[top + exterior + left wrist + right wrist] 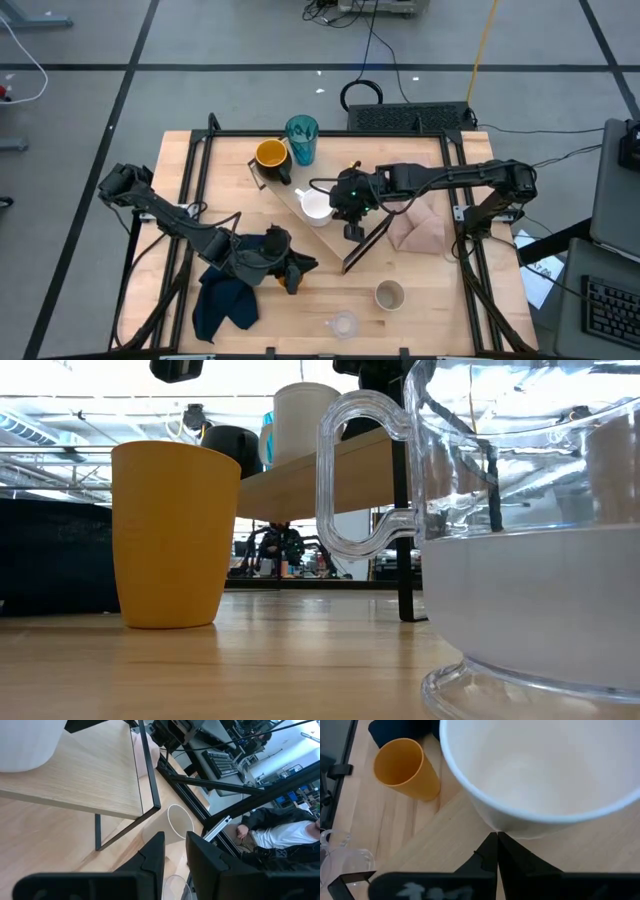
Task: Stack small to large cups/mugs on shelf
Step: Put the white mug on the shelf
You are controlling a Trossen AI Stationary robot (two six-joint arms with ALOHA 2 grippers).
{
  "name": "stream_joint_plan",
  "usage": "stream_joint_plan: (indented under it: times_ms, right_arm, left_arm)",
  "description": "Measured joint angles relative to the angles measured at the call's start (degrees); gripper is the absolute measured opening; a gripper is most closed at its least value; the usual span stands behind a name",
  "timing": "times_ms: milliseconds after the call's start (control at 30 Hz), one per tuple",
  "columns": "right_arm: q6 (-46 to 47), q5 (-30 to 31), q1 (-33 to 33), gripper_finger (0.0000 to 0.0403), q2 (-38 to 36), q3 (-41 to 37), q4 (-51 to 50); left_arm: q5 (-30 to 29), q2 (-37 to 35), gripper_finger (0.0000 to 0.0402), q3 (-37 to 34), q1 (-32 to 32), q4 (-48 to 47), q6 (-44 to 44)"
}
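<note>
The white mug (317, 208) stands upright on the light-wood shelf (290, 190), which runs slantwise across the table. My right gripper (497, 836) is shut, its tips right at that mug's outer wall. At the shelf's far end stand the black mug with a yellow-orange inside (270, 155) and the teal tumbler (301, 138). A small orange cup (405, 767) stands on the table by a dark blue cloth (225, 300). My left gripper (176, 836) hovers over that spot, open, with nothing between its fingers. A beige-grey cup (389, 295) and a clear cup (343, 325) stand near the front edge. My right gripper has its shut fingertips (495, 845) at the white mug's side wall, low down (492, 826), slanting down from the table's right. I cannot tell whether they touch it. The mug stands upright on the shelf top.
A pinkish-beige cloth (418, 230) lies right of the shelf. The shelf's dark end support (150, 780) stands between my left gripper and the beige-grey cup (170, 827). A person (280, 835) sits beyond the table's right side. Bare wood lies between the front cups.
</note>
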Motion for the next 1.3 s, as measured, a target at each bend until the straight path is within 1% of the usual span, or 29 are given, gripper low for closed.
stream_joint_plan:
  times_ms: [367,533,667,1000,1300]
  right_arm:
    - [0.58,-0.01,0.00,0.0000,0.00,0.00,3.16]
    - [0.78,0.05,0.00,0.0000,0.00,0.00,3.22]
    - [1.50,1.47,0.00,0.0000,0.00,0.00,3.30]
    - [3.81,1.61,-0.24,0.0000,0.00,0.01,6.33]
    - [4.22,1.78,-0.72,0.0000,0.00,0.02,7.12]
  left_arm:
    - [0.02,0.00,0.0078,0.00,0.07,-0.02,0.37]
    - [0.02,0.00,0.0078,0.00,0.07,-0.02,0.37]
    - [0.04,0.00,0.0078,0.00,0.07,-0.02,0.35]
    - [0.20,0.00,0.0078,0.00,0.02,-0.02,0.06]
    - [0.21,0.00,0.0078,0.00,-0.35,-0.02,0.00]
